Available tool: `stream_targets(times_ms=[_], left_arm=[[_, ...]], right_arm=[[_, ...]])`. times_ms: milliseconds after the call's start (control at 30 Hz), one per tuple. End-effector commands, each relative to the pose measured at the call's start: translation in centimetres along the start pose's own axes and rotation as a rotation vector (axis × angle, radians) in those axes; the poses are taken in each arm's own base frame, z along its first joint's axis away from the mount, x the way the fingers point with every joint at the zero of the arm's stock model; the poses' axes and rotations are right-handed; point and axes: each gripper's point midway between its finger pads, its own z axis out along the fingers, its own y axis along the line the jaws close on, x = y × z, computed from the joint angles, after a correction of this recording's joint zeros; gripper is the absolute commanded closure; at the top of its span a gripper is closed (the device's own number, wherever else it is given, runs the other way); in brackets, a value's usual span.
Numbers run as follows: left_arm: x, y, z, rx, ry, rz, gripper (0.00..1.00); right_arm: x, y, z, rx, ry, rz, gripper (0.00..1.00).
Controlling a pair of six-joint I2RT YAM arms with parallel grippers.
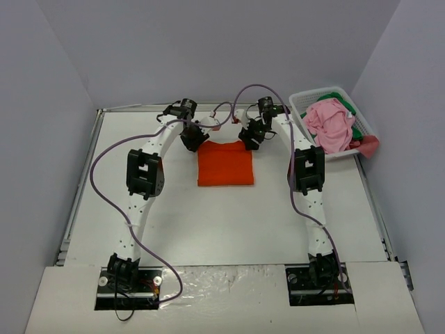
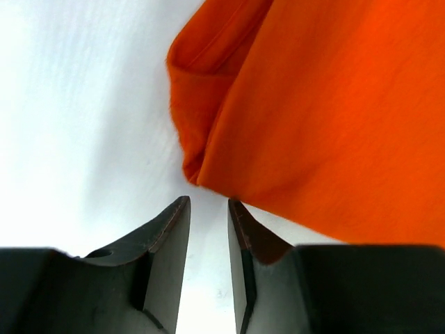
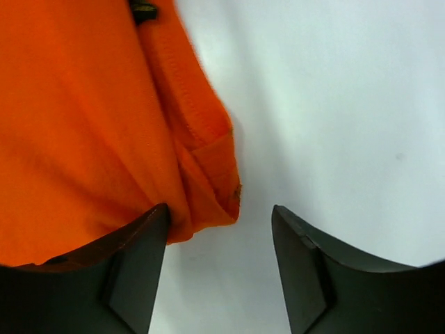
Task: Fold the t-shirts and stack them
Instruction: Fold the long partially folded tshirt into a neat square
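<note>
The orange shirt (image 1: 224, 164) lies folded into a neat rectangle on the white table (image 1: 222, 229), toward the far side and about midway between left and right, so the first fold looks finished or very nearly so. The rest of the job is untouched: the pink shirt (image 1: 330, 125) is heaped loose in the white basket (image 1: 297, 106) at the far right corner, with the green shirt (image 1: 357, 130) bunched under and behind it. Both have yet to be taken out, folded and laid on top of the orange one, so I would judge the task well under halfway. Both arms reach to the far edge of the folded shirt. The left pincer (image 1: 193, 138) sits at its far left corner. Its wrist view shows the fingers (image 2: 170, 236) parted by only a narrow slit with nothing between them, and the doubled corner of cloth is just ahead of the tips and apart from them. The right pincer (image 1: 250, 136) is at the far right corner and open wide. The hemmed corner pokes into the gap between its fingers, and one finger (image 3: 135, 257) overlaps the cloth's edge, though I cannot tell whether it touches. Neither pincer grips anything.
</note>
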Motion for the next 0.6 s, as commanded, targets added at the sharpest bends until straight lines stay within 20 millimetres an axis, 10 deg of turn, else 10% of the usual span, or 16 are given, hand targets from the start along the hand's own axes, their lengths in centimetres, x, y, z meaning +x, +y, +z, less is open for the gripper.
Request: stream_targets(times_ms=[0, 233, 433, 500, 567], left_arm=[[-4.7, 1.8, -5.8, -0.156, -0.101, 0.061, 0.72], [-8.3, 2.3, -13.9, -0.329, -0.254, -0.052, 0.7], [-7.6, -0.4, -17.7, -0.346, -0.304, -0.153, 0.7], [-6.3, -1.5, -18.1, -0.348, -0.3, -0.21, 0.7], [-5.1, -2.1, -18.1, -0.334, -0.298, -0.271, 0.7]], right_arm=[[-0.9, -4.6, -3.3, 0.255, 0.025, 0.089, 0.42], [-7.2, -9.2, -11.9, 0.605, -0.114, 0.193, 0.37], [-9.2, -7.4, -16.9, 0.673, -0.18, 0.301, 0.24], [-10.2, -5.6, -18.2, 0.65, -0.204, 0.295, 0.34], [-9.2, -3.6, -16.9, 0.597, -0.178, 0.318, 0.74]])
